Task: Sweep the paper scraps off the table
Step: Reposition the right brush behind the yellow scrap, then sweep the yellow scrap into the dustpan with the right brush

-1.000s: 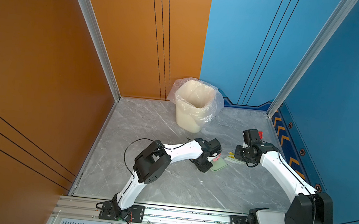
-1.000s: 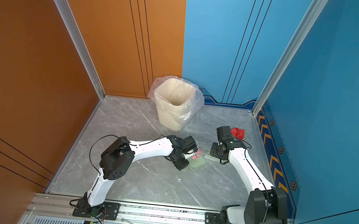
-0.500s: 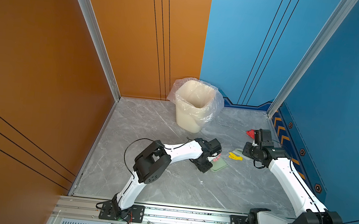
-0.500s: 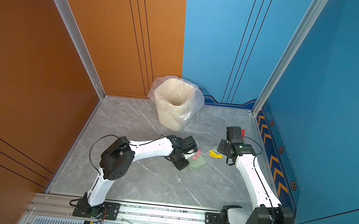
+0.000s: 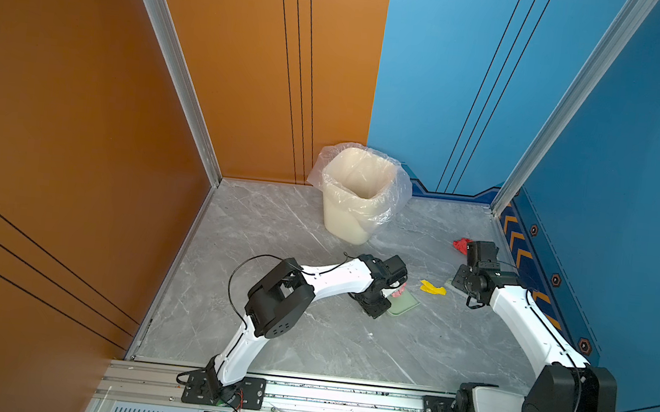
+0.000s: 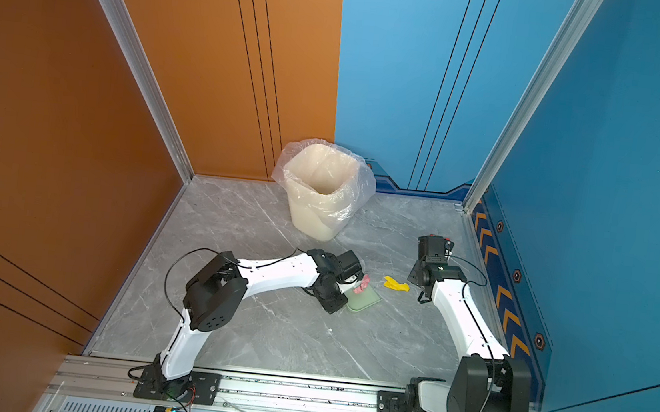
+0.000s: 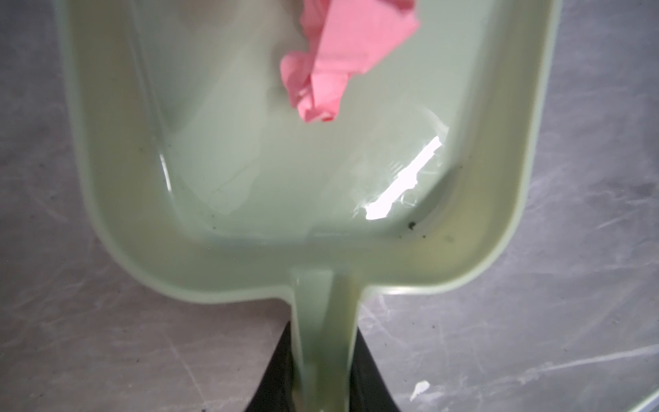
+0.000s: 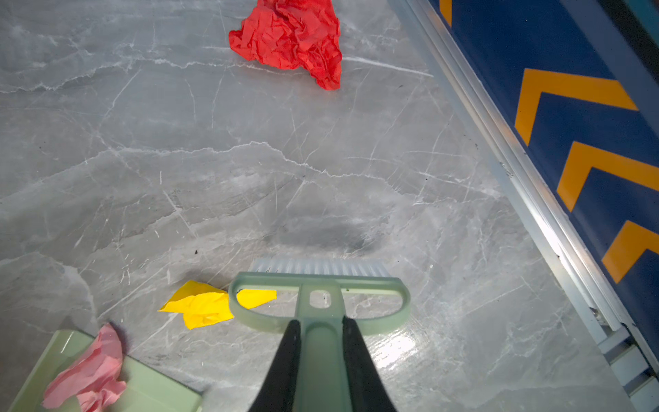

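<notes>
The left tool (image 7: pixel 322 371) is clamped narrow on the handle of the pale green dustpan (image 7: pixel 249 185). The pan rests on the desk (image 5: pixel 306 338) just right of centre in both top views. Its open mouth faces the right arm, evidently so that swept material can slide straight in. One pink scrap (image 7: pixel 342 53) lies inside the pan, near the mouth.

The right tool (image 8: pixel 322 364) is closed on the handle of the brush (image 8: pixel 317 281), with the bristles down toward the desk. A yellow scrap (image 5: pixel 431 287) lies between brush and dustpan, at one end of the brush head. It looks like the next item to be pushed in.

A red scrap (image 5: pixel 461 245) lies farther up the frame, near the right rail and beside the right arm's wrist. The lined bin (image 5: pixel 356 201) stands at upper centre, presumably to receive the pan's load.
</notes>
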